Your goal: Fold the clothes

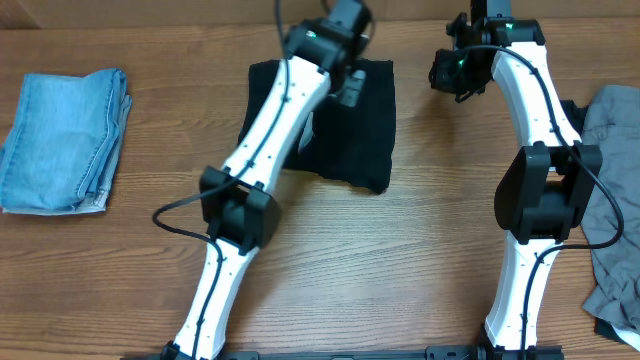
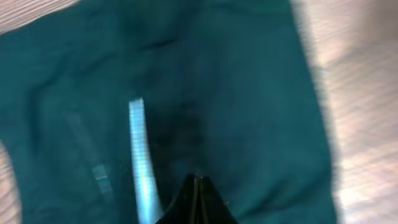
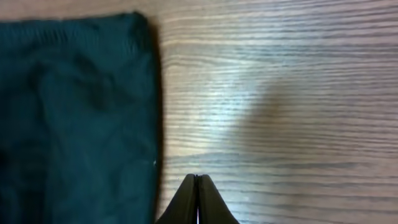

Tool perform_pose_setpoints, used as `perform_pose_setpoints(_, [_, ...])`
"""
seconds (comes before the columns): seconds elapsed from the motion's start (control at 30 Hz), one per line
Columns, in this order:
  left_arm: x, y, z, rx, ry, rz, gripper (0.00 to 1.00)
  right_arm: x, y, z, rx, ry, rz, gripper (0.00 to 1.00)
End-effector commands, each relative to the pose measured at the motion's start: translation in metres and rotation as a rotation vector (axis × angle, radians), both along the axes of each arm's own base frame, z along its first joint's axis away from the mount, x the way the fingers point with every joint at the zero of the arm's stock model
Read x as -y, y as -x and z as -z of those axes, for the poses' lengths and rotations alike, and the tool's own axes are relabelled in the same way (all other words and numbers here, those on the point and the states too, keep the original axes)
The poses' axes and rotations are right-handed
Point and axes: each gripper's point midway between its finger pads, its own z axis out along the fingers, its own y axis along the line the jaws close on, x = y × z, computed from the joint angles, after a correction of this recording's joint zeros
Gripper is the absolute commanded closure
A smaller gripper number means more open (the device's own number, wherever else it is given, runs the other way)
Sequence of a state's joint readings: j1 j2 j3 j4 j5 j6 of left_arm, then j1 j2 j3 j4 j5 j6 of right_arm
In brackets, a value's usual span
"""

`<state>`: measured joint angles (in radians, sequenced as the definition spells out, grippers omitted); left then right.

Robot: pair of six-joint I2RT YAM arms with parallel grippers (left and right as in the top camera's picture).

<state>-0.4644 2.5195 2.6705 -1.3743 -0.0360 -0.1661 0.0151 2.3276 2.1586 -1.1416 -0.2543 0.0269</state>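
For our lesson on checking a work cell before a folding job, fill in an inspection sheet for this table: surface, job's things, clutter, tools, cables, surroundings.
Surface: wooden table, bare wood between the garments.
Job's things: black garment spread at the far middle; denim garment folded at the left; grey garment crumpled at the right edge, partly out of view.
Clutter: nothing seen.
Grippers: left tool shut, above the black garment; right tool shut, over bare wood beside that garment's edge.
Cables: black cables loop at each arm's elbow.
Surroundings: a plain tan panel along the table's far edge.
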Motion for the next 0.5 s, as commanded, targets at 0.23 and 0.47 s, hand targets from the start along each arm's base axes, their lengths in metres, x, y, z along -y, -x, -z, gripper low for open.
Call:
perform_pose_setpoints(0.23, [-0.103,-0.035,0.025,-0.084,0.081,-0.266,0.96,-0.082,0.016,-0.008,0.032,0.007,-0.229,0.69])
perform_pose_setpoints(0.47, [-0.091,-0.035,0.074,-0.185,0.141,-0.209,0.96,-0.133,0.019,-0.008,0.032,0.050,-0.066,0.51])
